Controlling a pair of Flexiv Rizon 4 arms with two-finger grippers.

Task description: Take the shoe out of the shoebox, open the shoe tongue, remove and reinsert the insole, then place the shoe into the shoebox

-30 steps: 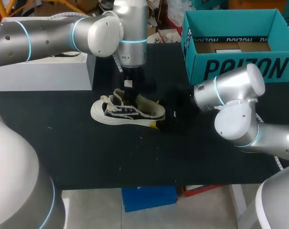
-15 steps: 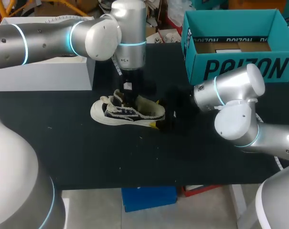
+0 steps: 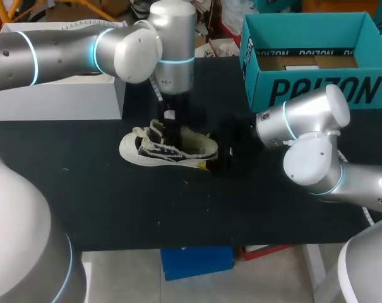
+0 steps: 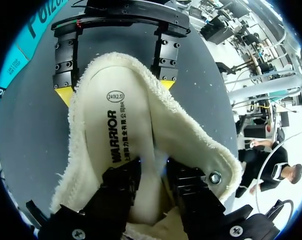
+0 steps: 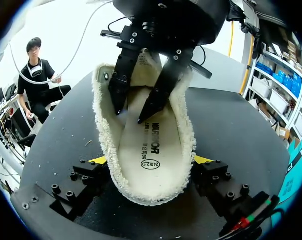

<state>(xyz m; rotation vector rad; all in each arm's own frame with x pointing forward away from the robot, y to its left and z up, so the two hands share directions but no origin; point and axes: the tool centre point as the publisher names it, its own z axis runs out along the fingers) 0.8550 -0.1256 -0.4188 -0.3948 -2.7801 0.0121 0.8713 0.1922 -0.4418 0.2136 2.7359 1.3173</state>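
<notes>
Your right gripper clamps the shoe by its heel on the table, while your left gripper, fingers narrowly parted and gripping nothing, rests its tips inside on the insole.

Left arm reaches past centre, wrist vertical; left gripper points straight down, fingers slightly parted. Right gripper, slanting down to the right of it, clamps the shoe heel between both fingertips.
</notes>
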